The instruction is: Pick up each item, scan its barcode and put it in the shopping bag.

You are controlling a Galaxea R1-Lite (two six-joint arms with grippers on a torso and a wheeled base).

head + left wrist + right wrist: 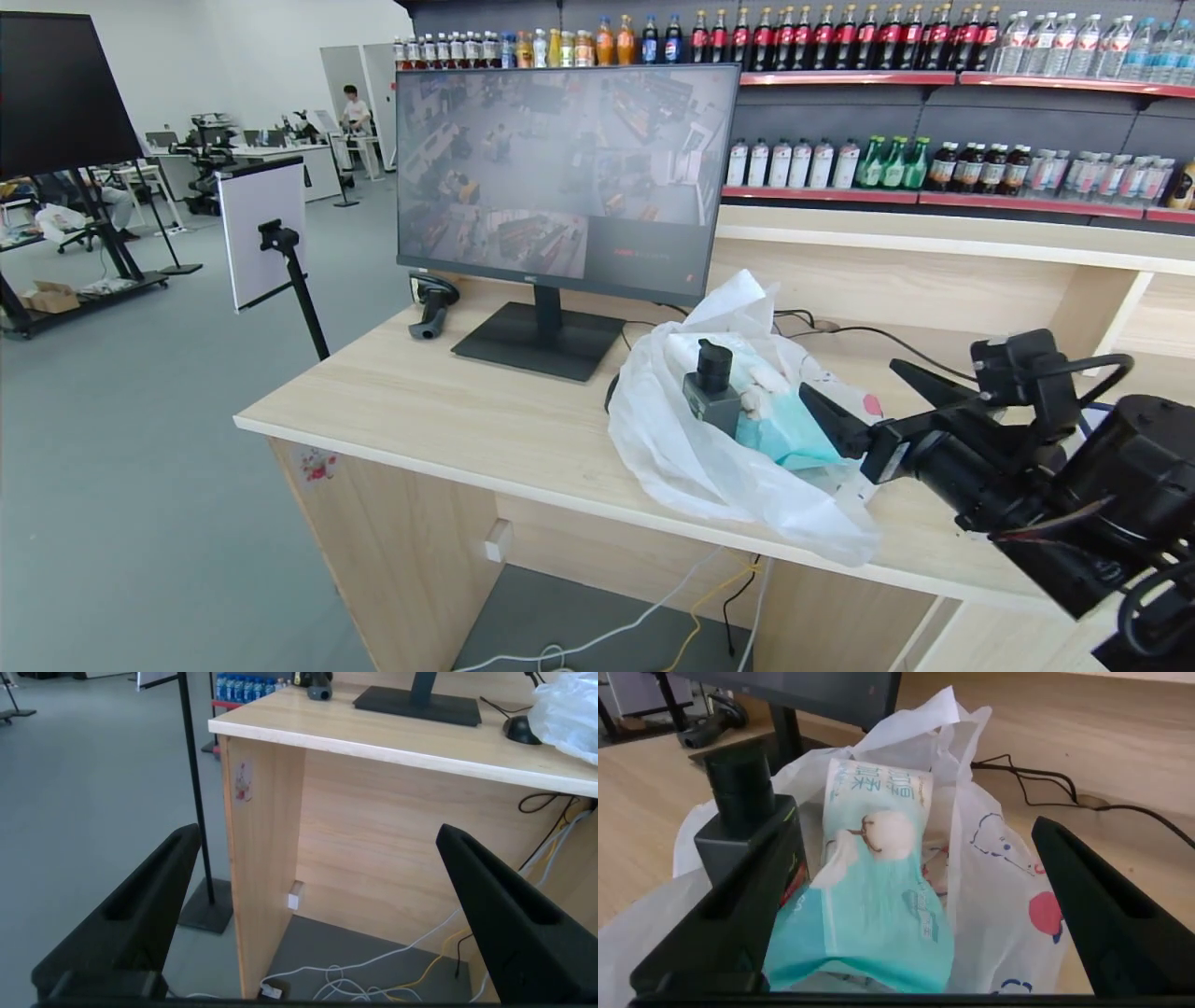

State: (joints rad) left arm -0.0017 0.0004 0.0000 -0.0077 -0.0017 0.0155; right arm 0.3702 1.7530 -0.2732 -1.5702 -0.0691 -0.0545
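Observation:
A white plastic shopping bag [709, 467] lies open on the wooden counter [448, 411], to the right of the monitor. Inside it stand a dark grey pump bottle [711, 387] and a teal tissue pack [784, 434]. My right gripper [873, 401] is open at the bag's right side, its jaws spread wide above the tissue pack [878, 887], with the bottle [743, 793] next to one finger. A black barcode scanner [429, 308] rests at the counter's back left. My left gripper [318, 915] is open and holds nothing, in front of the counter, about level with its top.
A monitor [560, 177] on a flat black base stands at the counter's back. Black cables [840, 329] run behind the bag. A black stand with a white board [266, 224] is on the floor to the left. Drink shelves [934, 84] line the back wall.

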